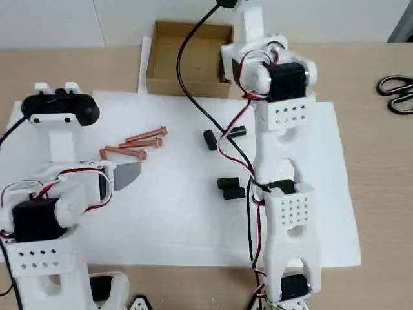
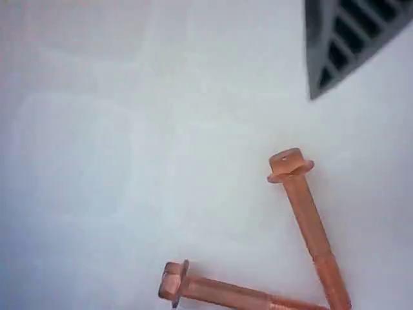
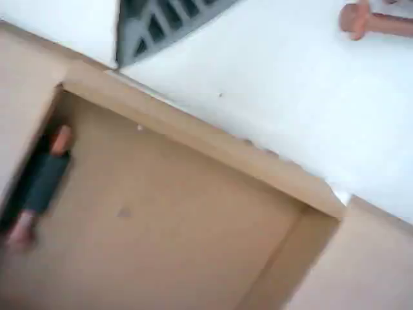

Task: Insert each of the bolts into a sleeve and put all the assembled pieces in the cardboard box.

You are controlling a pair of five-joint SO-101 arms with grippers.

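Several copper bolts (image 1: 139, 143) lie loose on the white foam sheet (image 1: 174, 213). Two of them, one bolt (image 2: 308, 219) and another bolt (image 2: 213, 292), lie right under my left gripper (image 1: 129, 174), whose grey tip (image 2: 335, 51) hangs just beside them. Black sleeves (image 1: 210, 139) lie mid-sheet, with two sleeves (image 1: 237, 131) further back and a pair (image 1: 230, 187) nearer the front. My right gripper (image 1: 227, 61) hovers over the right side of the cardboard box (image 1: 161, 71). Its grey tip (image 3: 161, 22) is above the box wall (image 3: 213, 145). One assembled piece (image 3: 39, 187) lies inside the box.
Scissors (image 1: 397, 90) lie on the wooden table at the far right. The right arm's black cable (image 1: 193, 97) crosses the sheet between the two sleeves further back. A bolt head (image 3: 361, 19) shows on the foam beyond the box.
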